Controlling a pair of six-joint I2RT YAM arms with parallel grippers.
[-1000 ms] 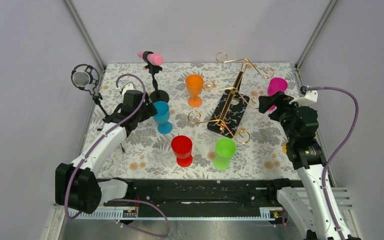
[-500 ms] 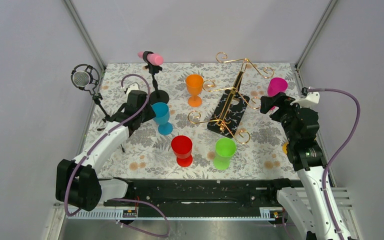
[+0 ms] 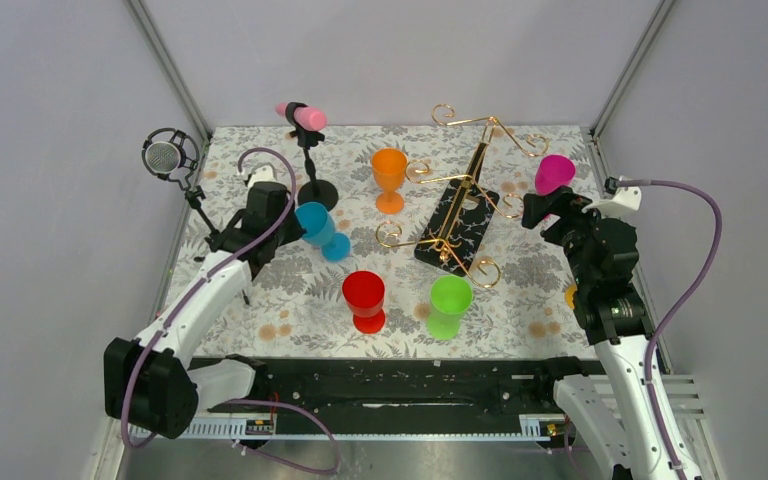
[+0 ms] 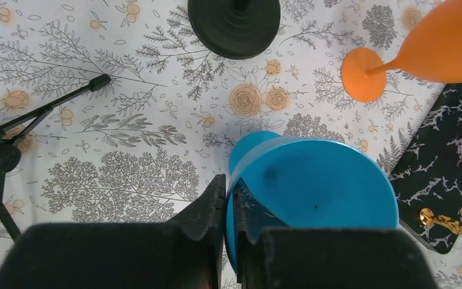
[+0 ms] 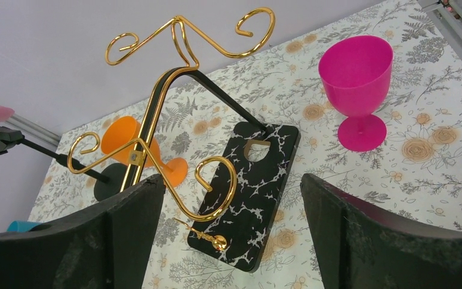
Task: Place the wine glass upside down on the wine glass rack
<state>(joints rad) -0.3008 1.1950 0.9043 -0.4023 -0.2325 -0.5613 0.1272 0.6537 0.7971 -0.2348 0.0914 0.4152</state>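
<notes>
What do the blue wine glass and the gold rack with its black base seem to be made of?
Blue wine glass: likely plastic, opaque, satin; the colour is even and nothing shows through.
Rack: thin metal wire, it seems, polished gold; its curls glint.
Base: black with white veins like marble; real stone or imitation, I cannot tell.

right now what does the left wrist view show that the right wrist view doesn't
Only the left wrist view: the left gripper shut on the rim of the tilted blue glass, and a black tripod with its legs spread.
Only the right wrist view: the pink glass standing upright, the wine glass rack with its gold looped arms and post, and the right gripper open, holding nothing.
Both: the orange glass, the rack's black speckled base and the floral cloth. A blue sliver at the right wrist view's lower left may be the blue glass.
</notes>
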